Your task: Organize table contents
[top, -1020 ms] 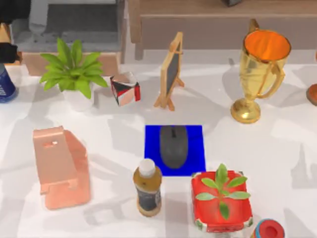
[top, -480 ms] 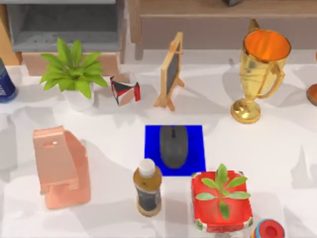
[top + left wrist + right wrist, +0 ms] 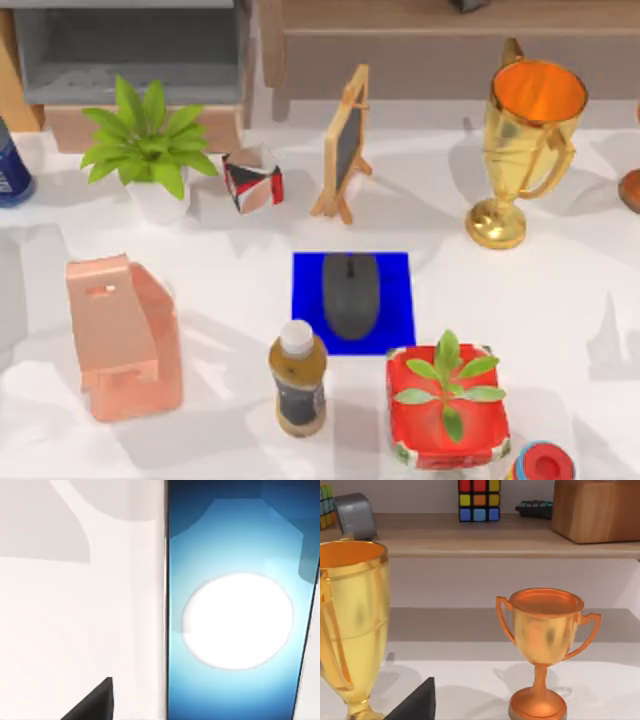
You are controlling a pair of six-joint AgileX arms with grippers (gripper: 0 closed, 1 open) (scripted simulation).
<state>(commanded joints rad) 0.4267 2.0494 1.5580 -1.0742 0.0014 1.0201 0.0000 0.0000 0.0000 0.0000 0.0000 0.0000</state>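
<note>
Lying flat on the table, the phone (thin, slick, glassy) needs an edge pinch; the mouse sits on the blue pad. Neither claw's state can be told.

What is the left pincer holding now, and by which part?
It cannot be told. The left wrist view shows the smartphone close beside the white table, but no fingers touching it.

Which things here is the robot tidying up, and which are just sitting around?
Part of the job:
mouse on the blue mat
smartphone, under the left wrist camera

Just lying about:
gold trophy
brown bottle
pink stand
little chalkboard
</note>
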